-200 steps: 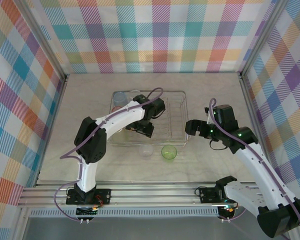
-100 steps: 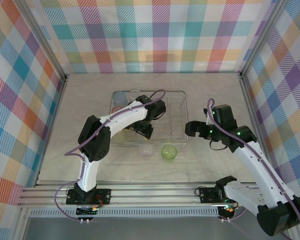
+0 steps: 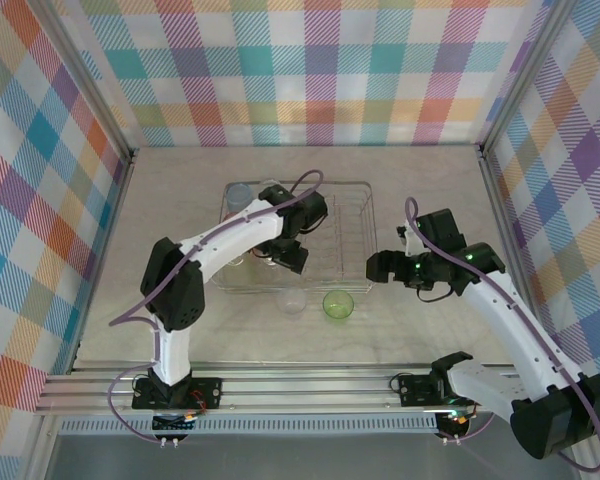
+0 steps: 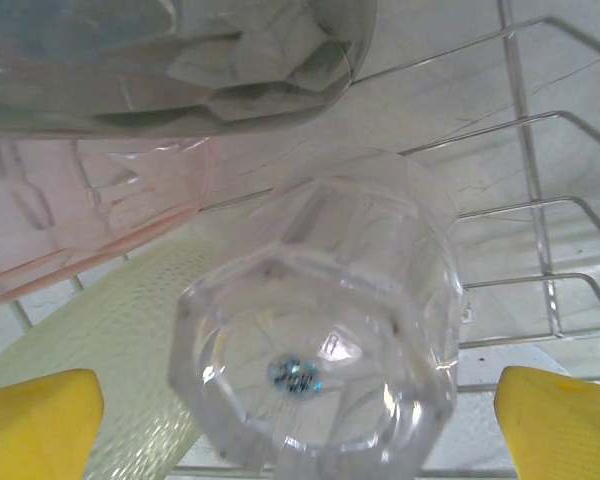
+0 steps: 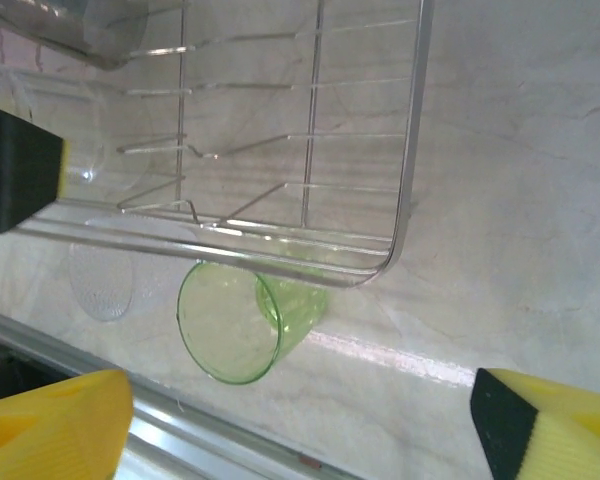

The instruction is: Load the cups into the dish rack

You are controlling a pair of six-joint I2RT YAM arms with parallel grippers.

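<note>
The dish rack is a silvery wire basket in mid-table. My left gripper is inside it, open, its yellow fingertips wide on either side of a clear cup that stands mouth-down on the rack wires, untouched. Close around it lie a smoky grey cup, a pink cup and a yellow-green cup. A blue cup sits at the rack's far left. On the table in front of the rack are a green cup and another clear cup. My right gripper is open beside the rack's near right corner, above and right of the green cup.
Checked walls enclose the table on three sides. An aluminium rail runs along the near edge, just in front of the two loose cups. Bare marble tabletop lies to the right of the rack.
My left gripper has opened wider and let go of the clear cup in the rack. My right gripper has shifted slightly left and nearer, toward the green cup.
</note>
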